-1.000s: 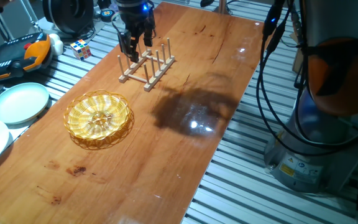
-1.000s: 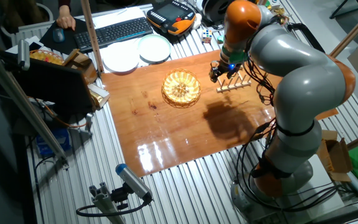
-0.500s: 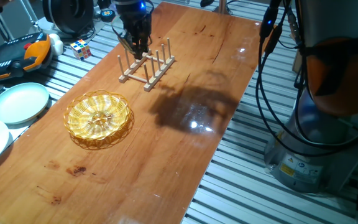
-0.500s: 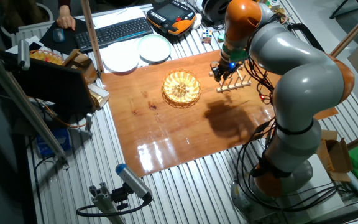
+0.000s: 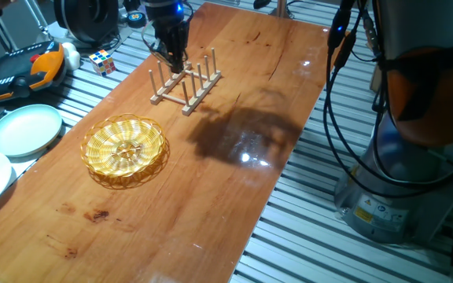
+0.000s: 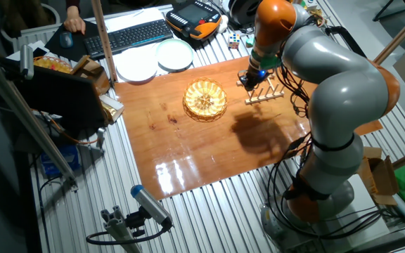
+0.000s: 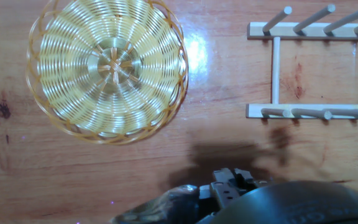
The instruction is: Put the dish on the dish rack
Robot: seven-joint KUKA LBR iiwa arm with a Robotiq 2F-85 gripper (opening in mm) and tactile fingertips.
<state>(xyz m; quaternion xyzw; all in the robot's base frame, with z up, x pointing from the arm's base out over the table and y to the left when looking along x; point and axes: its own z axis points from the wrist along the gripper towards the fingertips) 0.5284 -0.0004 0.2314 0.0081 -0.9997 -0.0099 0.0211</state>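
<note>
The dish (image 5: 124, 149) is a round golden-yellow woven basket lying flat on the wooden table, and it fills the upper left of the hand view (image 7: 107, 68). The dish rack (image 5: 185, 82) is a small light wooden frame with upright pegs, standing beyond the dish; the hand view shows it from above (image 7: 316, 68). My gripper (image 5: 173, 61) hangs high over the table beside the rack, well away from the dish (image 6: 204, 98). It holds nothing, and its fingers point down, closed together. The other fixed view shows the gripper (image 6: 250, 79) beside the rack (image 6: 262, 91).
Two pale plates (image 5: 23, 130) lie on the slatted bench left of the table, with a Rubik's cube (image 5: 103, 61) and an orange-black pendant (image 5: 18, 69) behind them. The table's right edge (image 5: 289, 165) drops to slats and the robot base (image 5: 415, 157).
The hand has closed high over the table beside the rack, so the two fingers, seen apart a second ago, now meet. Dish and rack have not moved.
</note>
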